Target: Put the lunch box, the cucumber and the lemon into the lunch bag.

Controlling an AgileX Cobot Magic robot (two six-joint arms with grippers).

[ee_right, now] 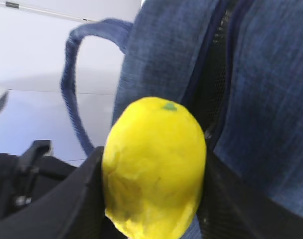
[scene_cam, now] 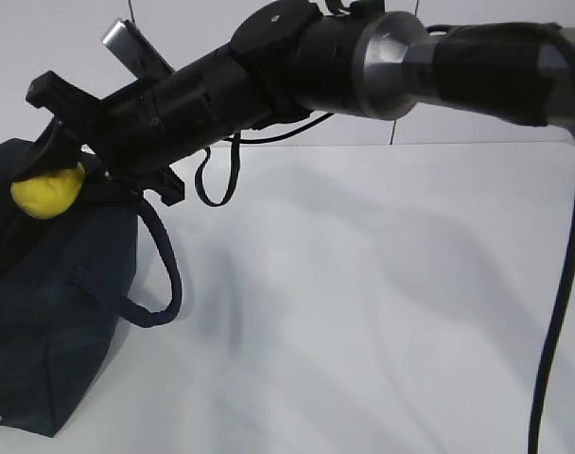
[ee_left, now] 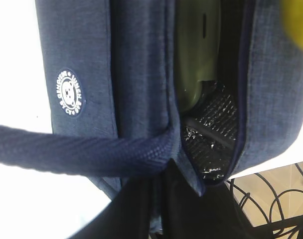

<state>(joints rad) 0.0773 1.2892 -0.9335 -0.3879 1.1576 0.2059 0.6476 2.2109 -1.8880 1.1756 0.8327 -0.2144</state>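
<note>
Your right gripper is clamped on the lemon, one black jaw on each side of it, and it's holding it right at the top of the bag. From the exterior view the lemon sits at the bag's upper edge on the far left, with the arm stretched across the frame from the right. One loop handle droops down the side of the bag toward the white table.

Left wrist view looks down into the open bag: you can see the box already inside, sage-green lid showing, resting against the foil lining. A handle strap runs across the frame, pulled taut, and the round white logo shows on the outside. Your left gripper is squeezed closed; what it's got, I can't make out. Yellow blur of the lemon in the top right corner. Can't spot the cucumber in any view.
</note>
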